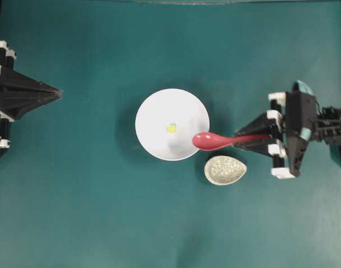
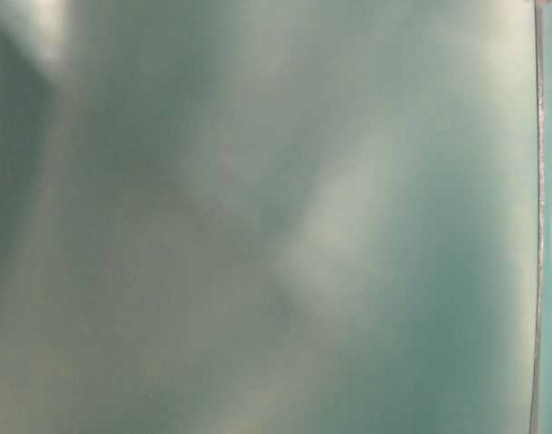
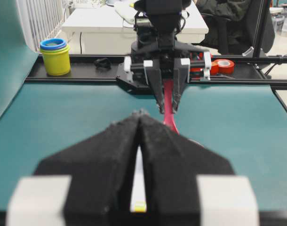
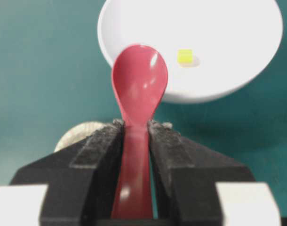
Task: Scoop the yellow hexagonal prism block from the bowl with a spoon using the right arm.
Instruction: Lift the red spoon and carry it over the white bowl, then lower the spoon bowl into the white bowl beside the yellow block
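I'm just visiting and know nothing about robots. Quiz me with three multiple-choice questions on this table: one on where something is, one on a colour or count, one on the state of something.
1. Where is the yellow block?
A. in the white bowl
B. in the spoon's scoop
C. in the small speckled dish

2. What colour is the spoon?
A. blue
B. red-pink
C. white

3. What is the right gripper doing?
A. standing wide open over bare table
B. clamping the bowl's rim
C. gripping the spoon's handle

Answers:
1. A, the overhead view shows the block lying near the middle of the bowl, apart from the spoon.
2. B, both the overhead and the right wrist view show a glossy red-pink scoop.
3. C, the right wrist view shows the handle pinched between the two black fingers.
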Robot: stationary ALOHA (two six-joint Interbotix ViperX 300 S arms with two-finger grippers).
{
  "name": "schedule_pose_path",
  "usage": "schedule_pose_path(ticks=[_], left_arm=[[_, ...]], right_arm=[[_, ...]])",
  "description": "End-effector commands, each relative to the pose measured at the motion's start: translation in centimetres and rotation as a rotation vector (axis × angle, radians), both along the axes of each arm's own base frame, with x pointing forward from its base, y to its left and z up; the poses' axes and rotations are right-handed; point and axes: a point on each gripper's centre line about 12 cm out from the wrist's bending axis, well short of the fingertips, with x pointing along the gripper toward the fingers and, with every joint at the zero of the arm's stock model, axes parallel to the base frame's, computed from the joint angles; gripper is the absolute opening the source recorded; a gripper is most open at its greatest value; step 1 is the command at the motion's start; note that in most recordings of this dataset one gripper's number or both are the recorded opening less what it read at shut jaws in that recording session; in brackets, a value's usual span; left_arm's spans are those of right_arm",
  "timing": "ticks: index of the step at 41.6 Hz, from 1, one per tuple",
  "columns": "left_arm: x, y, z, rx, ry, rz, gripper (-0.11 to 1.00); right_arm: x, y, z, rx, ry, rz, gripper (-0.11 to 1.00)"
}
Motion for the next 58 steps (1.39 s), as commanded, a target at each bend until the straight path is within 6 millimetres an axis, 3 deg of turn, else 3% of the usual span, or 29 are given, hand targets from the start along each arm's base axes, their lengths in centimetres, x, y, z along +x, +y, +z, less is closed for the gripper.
schedule_pose_path(ticks=[1, 12, 23, 41, 58], left_arm=[[0.2, 0.0, 0.5, 0.0, -0.006, 0.001, 0.0], [0.2, 0.0, 0.4, 0.009, 0.003, 0.002, 0.0], [0.2, 0.0, 0.4, 0.012, 0.005, 0.002, 0.0], [0.2, 0.0, 0.4, 0.012, 0.003, 0.002, 0.0], [0.2, 0.0, 0.4, 0.011, 0.005, 0.002, 0.0]], right_arm=[[1.3, -0.8, 2.2, 0.015, 0.037, -0.001, 0.24], [3.4, -3.2, 5.2, 0.05, 0.228, -0.001, 0.24], [5.8, -4.4, 6.3, 0.078, 0.383, 0.018, 0.24], [10.1, -5.1, 6.1, 0.066, 0.627, 0.089, 0.24], [11.5, -5.4, 4.2, 0.056, 0.713, 0.103, 0.24]])
